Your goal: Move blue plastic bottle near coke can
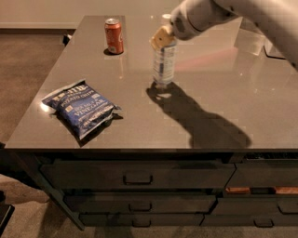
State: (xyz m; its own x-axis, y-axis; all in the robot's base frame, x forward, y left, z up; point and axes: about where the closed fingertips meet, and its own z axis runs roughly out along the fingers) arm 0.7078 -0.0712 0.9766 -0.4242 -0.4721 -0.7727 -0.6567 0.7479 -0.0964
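From where I stand, the gripper is up at the shoulder of the blue plastic bottle, reaching in from the right on the end of the pale arm. One tan pad lies flat against the bottle's near-left side just below the white cap, and it looks to me like a clamp on the neck, though the opposite pad is hidden behind the bottle. The bottle stands upright, long axis vertical, around the middle of the dark table. Whether its base rests on the top or hangs just off it I cannot tell, because its shadow begins right at the foot. The coke can stands upright toward the far left edge, to the left of the bottle and farther back, and the two are well apart with bare tabletop between them. So the carry, as I judge it, runs leftward and away from me, and must stop short of knocking the can. A blue chip bag lies flat near the front left, off that line. The arm's upper part is cut off at the frame's edge, and the bottle's label is too blurred to read.
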